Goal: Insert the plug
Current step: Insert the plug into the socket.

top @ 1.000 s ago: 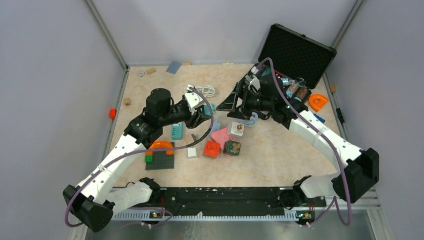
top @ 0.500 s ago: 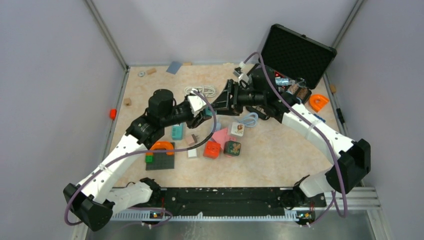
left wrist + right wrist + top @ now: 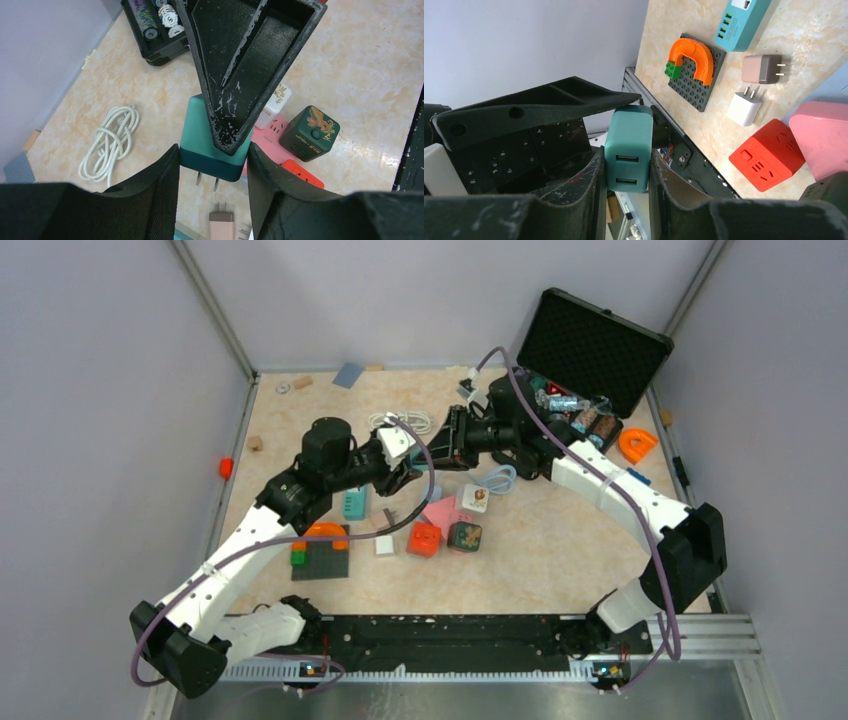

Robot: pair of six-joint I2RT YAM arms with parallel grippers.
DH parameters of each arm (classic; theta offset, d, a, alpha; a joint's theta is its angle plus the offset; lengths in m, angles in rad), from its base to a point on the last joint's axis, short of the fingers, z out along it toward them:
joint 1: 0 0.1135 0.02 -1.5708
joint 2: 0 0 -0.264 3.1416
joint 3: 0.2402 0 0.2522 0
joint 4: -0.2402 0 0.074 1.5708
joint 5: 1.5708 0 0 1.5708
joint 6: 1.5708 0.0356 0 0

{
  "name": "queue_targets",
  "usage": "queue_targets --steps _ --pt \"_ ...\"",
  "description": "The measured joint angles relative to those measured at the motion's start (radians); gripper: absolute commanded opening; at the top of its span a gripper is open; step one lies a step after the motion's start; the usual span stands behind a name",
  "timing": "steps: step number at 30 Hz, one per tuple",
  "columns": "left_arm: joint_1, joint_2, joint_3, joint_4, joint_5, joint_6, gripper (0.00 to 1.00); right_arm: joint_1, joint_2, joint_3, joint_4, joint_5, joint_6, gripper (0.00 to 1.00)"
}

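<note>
Right gripper (image 3: 624,172) now around teal plug (image 3: 628,135)

So the teal plug (image 3: 210,145) is held up in the air. It has two flat prongs on its darker end and two USB ports opposite.

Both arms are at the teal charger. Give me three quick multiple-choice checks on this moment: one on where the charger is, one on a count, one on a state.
1. Where is the teal charger?
A. lying beside the white cable
B. on the dark building plate
C. held up between both grippers

2. How many USB ports show on its face?
A. two
B. one
C. four

3. The black case is:
A. shut
B. open
C. upside down

Key:
1 C, fingers of the left gripper and the right gripper flank it.
2 A, the right wrist view shows two slots.
3 B, its lid stands raised.
</note>
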Motion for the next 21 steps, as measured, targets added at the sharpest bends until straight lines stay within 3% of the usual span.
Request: queue_targets --steps 1,3,4,14,21 --pt "-0.001 0.000 0.000 0.000 -0.003 -0.002 0.57 0.000 0.000 0.001 -0.002 0.002 -0.004 0.00" --pt "-0.002 0.000 -0.001 0.001 -0.010 -0.016 0.95 0.000 0.000 0.002 -0.010 0.005 -0.011 0.00" --pt "-0.003 -0.001 -0.002 0.005 -0.015 -0.021 0.98 0.000 0.000 0.002 -0.019 0.012 -0.018 0.00" --pt "-0.003 -0.097 -0.112 0.082 -0.227 -0.282 0.99 -0.003 -0.043 -0.014 -0.214 0.286 -0.064 0.00" --pt "-0.002 -0.116 -0.129 0.042 -0.369 -0.484 0.99 -0.156 -0.319 -0.384 -0.092 0.313 0.173 0.00"
